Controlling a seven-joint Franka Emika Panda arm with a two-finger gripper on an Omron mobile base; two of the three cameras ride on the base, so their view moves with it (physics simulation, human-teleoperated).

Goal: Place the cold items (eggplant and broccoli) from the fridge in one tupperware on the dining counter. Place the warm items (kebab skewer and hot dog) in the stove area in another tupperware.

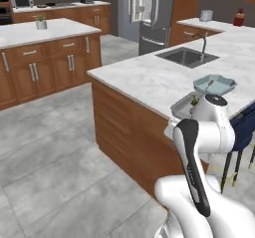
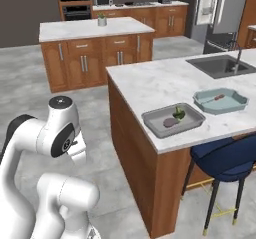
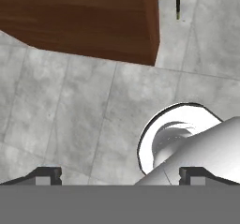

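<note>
Grey tupperware: a shallow grey tray (image 2: 196,124) sits near the front edge of the dining counter (image 2: 150,85), holding a dark purple eggplant (image 2: 170,122) and a green broccoli (image 2: 179,114) side by side; the cold half of the job looks finished.
Teal tupperware: a second tray (image 2: 239,103) lies just beyond the grey one, toward the sink (image 2: 220,65), with one small reddish item (image 2: 218,97) inside; too small to say whether it is the kebab skewer or the hot dog.
Still to do: judging from the trays, one warm item remains to be fetched from the stove area on the far wall counter (image 1: 60,6).
Gripper: the gripper (image 3: 120,175) points down at the grey tile floor (image 3: 70,106) beside the counter's wooden side panel (image 3: 84,17), its two finger tips spread wide and carrying nothing.
Arm: folded low in front of the counter, well apart from both trays.
Surroundings: a blue stool (image 2: 225,160) is tucked under the counter overhang; a fridge (image 1: 152,13) stands open past the sink; a kitchen island (image 2: 95,30) with a small potted plant (image 2: 102,19) sits across the aisle.
</note>
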